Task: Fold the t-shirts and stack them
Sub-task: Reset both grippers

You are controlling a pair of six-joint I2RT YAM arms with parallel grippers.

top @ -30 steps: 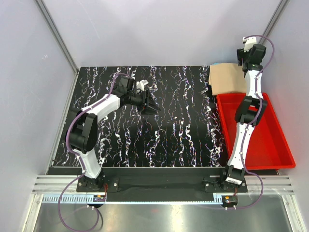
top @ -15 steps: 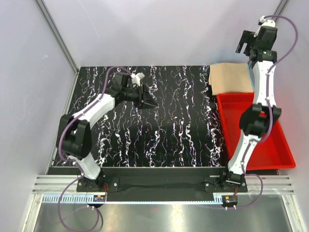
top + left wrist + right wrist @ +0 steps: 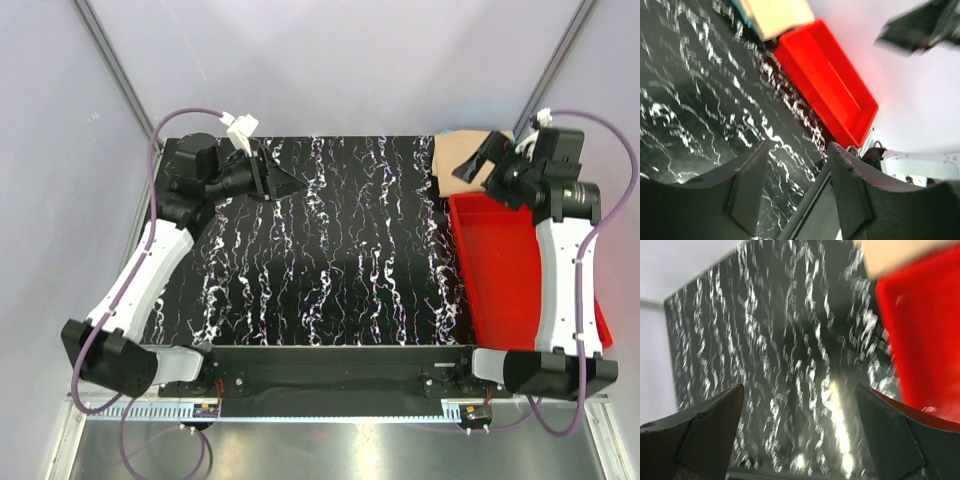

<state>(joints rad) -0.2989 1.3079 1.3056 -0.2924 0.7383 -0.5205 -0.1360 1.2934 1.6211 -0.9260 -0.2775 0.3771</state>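
- The folded tan cloth t-shirt (image 3: 452, 160) is lying at the table's far right corner, a cyan shirt edge (image 3: 742, 7) peeking out beneath it, just beyond the red plastic bin (image 3: 505, 290).
- The right gripper (image 3: 478, 160) is hanging over that stack, spread wide and carrying nothing.
- The left gripper (image 3: 290, 183) is hovering above the black marbled tabletop (image 3: 350, 260), partly open, also carrying nothing.
- Stacking is looking finished, so the right arm is already swinging away, well above the top layer.

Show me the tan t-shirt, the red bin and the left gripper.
tan t-shirt (image 3: 452, 172): top external view, left part of the cloth.
red bin (image 3: 500, 285): top external view, bare floor.
left gripper (image 3: 798, 162): left wrist view, midway between its fingertips.
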